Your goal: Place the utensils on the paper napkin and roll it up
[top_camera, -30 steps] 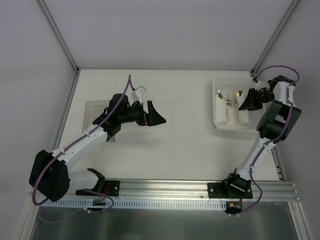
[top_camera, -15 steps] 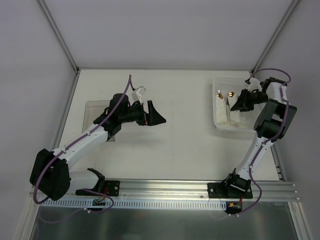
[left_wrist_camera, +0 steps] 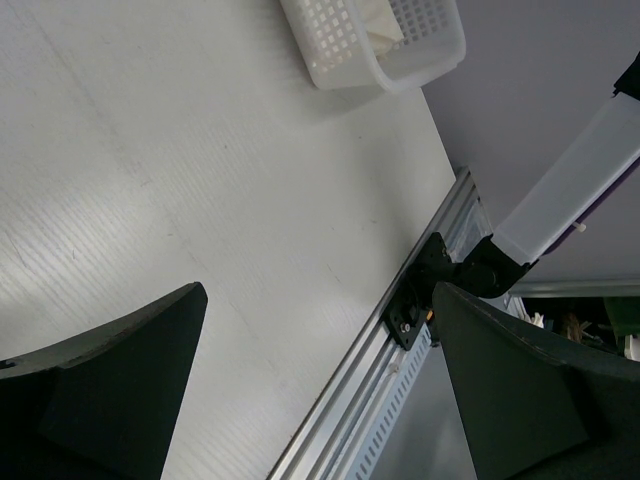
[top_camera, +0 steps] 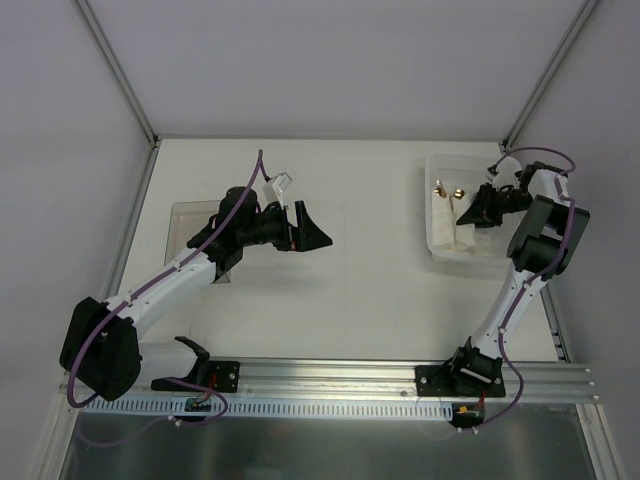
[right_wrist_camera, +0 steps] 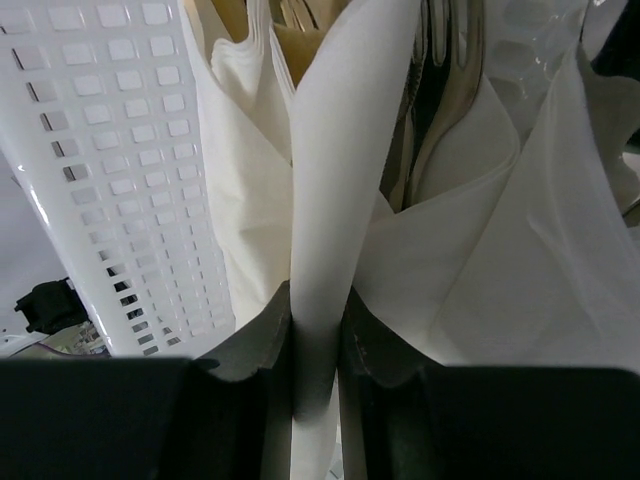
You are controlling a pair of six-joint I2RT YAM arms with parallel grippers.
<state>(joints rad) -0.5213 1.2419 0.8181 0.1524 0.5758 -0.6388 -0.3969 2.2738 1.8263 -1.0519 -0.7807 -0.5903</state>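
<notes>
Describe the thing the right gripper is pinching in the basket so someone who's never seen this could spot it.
Find the white perforated basket at the far right of the table. Inside, among loose, spreading white folds, look for the one narrow, smooth napkin roll; it alone is clamped in the right gripper.

The basket [right_wrist_camera: 100, 170] is white with a grid of square holes, and the napkins [right_wrist_camera: 330, 200] are plain white. The utensils [top_camera: 439, 187] have copper-gold heads; the counter [top_camera: 370, 230] is off-white.
</notes>
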